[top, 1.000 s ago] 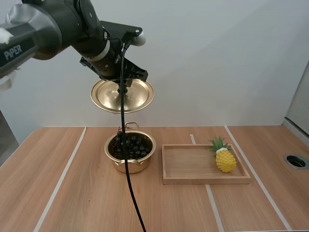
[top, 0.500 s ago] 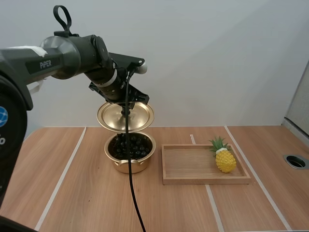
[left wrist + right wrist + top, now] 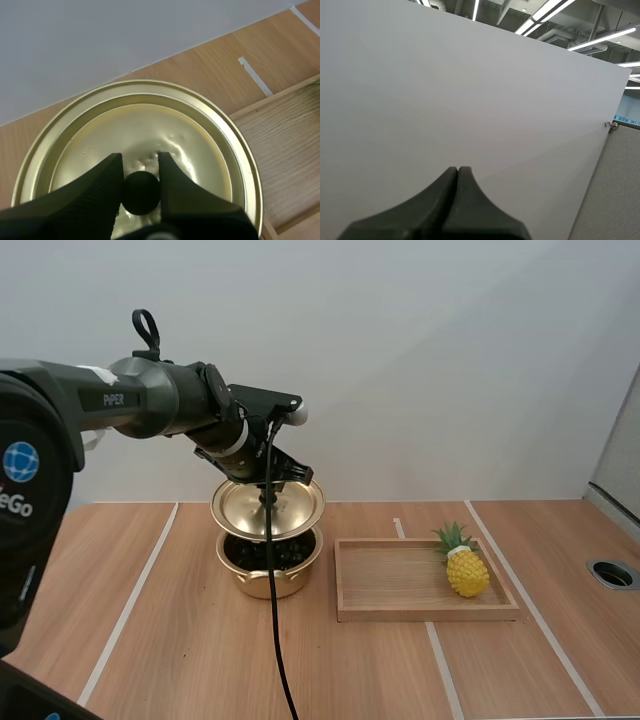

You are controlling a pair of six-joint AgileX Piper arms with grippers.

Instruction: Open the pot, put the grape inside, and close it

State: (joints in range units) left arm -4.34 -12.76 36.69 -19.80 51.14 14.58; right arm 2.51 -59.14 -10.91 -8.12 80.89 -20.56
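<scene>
Our left arm [image 3: 150, 400], lettered "PiPER", has its left gripper [image 3: 140, 161] pinching the black knob [image 3: 141, 192] of the round golden metal lid [image 3: 245, 508], just above the golden pot [image 3: 268, 582] holding dark grapes [image 3: 250, 554]. Right of the pot, a wooden tray [image 3: 400, 612] carries a yellow toy pineapple [image 3: 467, 570]. Our right gripper [image 3: 457, 172] is closed, empty.

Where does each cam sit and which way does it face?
High view: behind and above the bases, facing forward-down over the table; left arm, left gripper holding lid above pot.
Left wrist view: on left arm, looking down past its fingers at the lid's knob.
Right wrist view: on right arm, facing off-table; right gripper shut, empty.
Shared: high and left wrist both show lid, wooden tray.
</scene>
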